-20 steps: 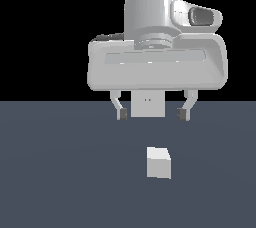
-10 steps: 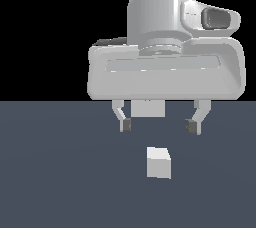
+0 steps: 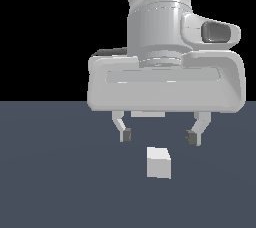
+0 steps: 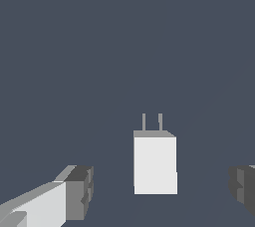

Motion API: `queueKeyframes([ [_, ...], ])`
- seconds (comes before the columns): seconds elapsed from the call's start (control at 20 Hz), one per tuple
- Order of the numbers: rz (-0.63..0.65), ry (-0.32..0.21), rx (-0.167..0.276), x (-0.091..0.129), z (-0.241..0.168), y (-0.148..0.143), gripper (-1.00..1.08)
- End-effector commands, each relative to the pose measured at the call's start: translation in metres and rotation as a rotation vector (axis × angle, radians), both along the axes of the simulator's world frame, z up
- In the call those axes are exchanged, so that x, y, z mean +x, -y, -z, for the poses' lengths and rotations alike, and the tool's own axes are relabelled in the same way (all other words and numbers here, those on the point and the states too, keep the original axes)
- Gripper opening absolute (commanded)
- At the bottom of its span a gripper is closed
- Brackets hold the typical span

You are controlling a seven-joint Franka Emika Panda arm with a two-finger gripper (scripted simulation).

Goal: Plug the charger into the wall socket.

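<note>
The charger (image 3: 159,162) is a small whitish cube lying on the dark grey floor. In the wrist view the charger (image 4: 155,164) shows two thin prongs pointing away from the camera. My gripper (image 3: 158,136) is open and empty. It hovers just above the charger, with the fingers spread wider than the cube. In the wrist view my gripper (image 4: 162,188) has one fingertip on each side of the charger, not touching it. The wall socket is almost all hidden behind my hand; only a pale strip (image 3: 147,114) shows under the palm, and its holes are out of view.
The flat dark grey floor (image 3: 55,182) spreads around the charger. The large hand body (image 3: 165,84) fills the middle of the exterior view and blocks what lies behind it.
My hand has come lower and closer over the charger and looms larger. The fingers are spread as wide as before. The socket plate with its two dots has slipped behind the hand.
</note>
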State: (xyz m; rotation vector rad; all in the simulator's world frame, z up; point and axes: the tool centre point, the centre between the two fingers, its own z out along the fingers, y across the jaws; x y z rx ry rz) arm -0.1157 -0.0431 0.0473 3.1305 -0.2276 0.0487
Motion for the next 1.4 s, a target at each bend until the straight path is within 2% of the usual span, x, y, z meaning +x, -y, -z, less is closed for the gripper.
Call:
queueKeyframes([
  [0.0,0.000,-0.001,0.000,-0.001,0.011,0.000,1.00],
  [0.5,0.000,0.000,0.000,0.000,0.036,0.000,1.00],
  [0.55,0.000,0.000,0.000,0.000,0.036,0.000,-1.00],
  [1.1,0.000,0.000,0.000,0.000,0.035,0.000,-1.00],
  [1.35,-0.005,0.000,0.000,0.007,0.030,0.001,-1.00],
])
